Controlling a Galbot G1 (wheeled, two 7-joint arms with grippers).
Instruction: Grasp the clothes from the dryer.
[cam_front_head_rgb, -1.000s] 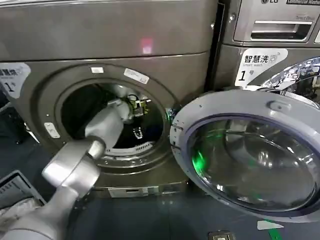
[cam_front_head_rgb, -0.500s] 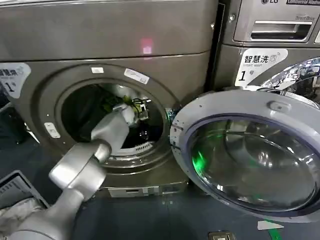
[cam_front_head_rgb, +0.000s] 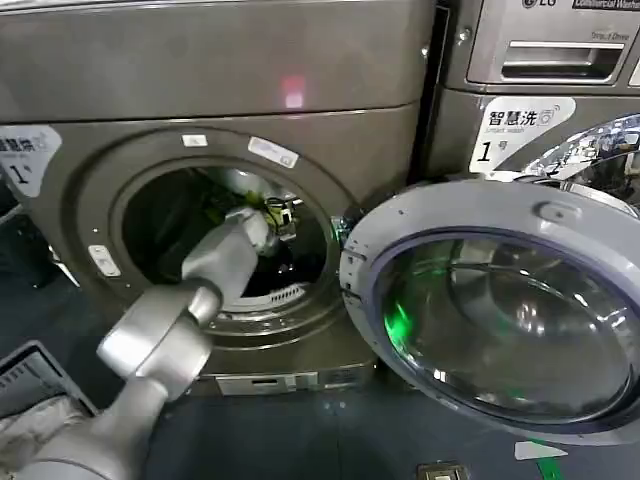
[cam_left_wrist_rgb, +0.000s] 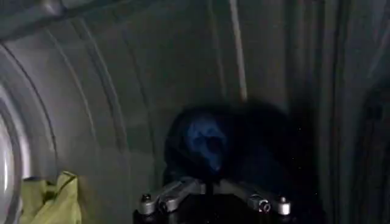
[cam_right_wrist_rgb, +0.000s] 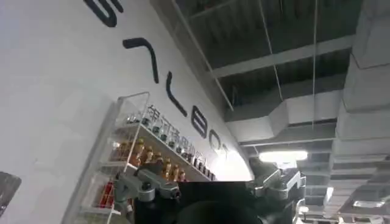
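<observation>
Here, nearest the camera, the dryer's (cam_front_head_rgb: 200, 90) grey-rimmed glass door (cam_front_head_rgb: 500, 310) hangs swung open to the right of the porthole. The left arm reaches through that porthole, its left gripper (cam_front_head_rgb: 278, 218) inside the drum. From the wrist, the left gripper (cam_left_wrist_rgb: 210, 198) has its fingers drawn nearly together on the dark navy garment. Just beyond them lies the rest of that garment (cam_left_wrist_rgb: 210, 143) against the drum wall; the lime yellow-green garment (cam_left_wrist_rgb: 52, 198) sits off to 1 side of it. The right gripper (cam_right_wrist_rgb: 210, 185), away from the dryer, points up at a ceiling, fingers parted and empty.
</observation>
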